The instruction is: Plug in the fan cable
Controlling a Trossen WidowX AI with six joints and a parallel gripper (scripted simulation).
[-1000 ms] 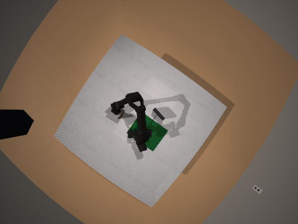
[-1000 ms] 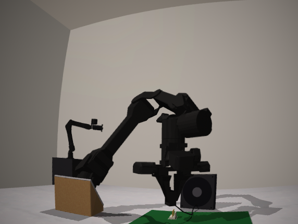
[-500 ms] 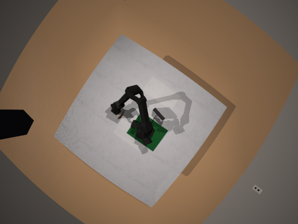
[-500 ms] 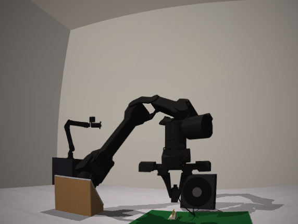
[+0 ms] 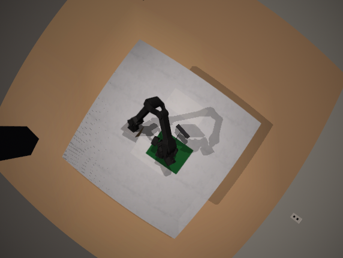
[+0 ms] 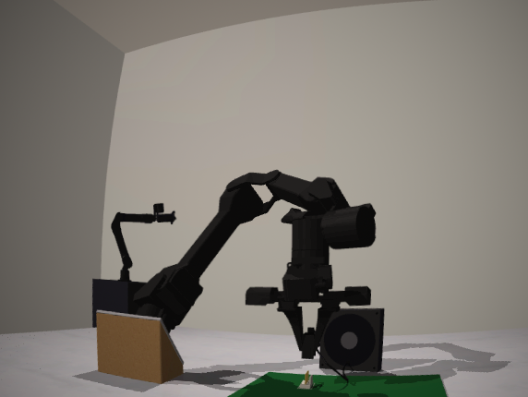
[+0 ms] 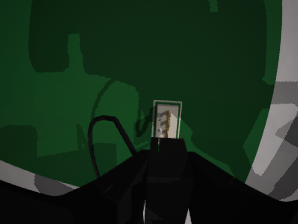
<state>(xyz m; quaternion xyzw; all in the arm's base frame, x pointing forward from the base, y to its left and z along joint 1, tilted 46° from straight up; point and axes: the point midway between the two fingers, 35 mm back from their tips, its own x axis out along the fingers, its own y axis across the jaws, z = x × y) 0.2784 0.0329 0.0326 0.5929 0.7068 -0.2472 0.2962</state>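
Observation:
The fan's black plug (image 6: pixel 308 350) (image 7: pixel 168 150) is held upright in my gripper (image 6: pixel 308 342) (image 7: pixel 166 159), which is shut on it. The plug hangs a little above the green board (image 5: pixel 180 163) (image 6: pixel 392 385) (image 7: pixel 210 60), with a gap below it. The white four-pin header (image 6: pixel 303 384) (image 7: pixel 173 131) stands on the board with its gold pins up. In the wrist view it shows just beyond the plug's tip, and its near end is hidden. The black cable (image 6: pixel 335 366) (image 7: pixel 91 135) loops from the plug toward the fan (image 5: pixel 182 131) (image 6: pixel 349 341).
The fan stands upright behind the board, close beside the gripper's right finger in the exterior view. A brown wedge block (image 6: pixel 129 346) is at the arm's base. A dark box (image 6: pixel 110 300) with a small arm on it is farther back at the left.

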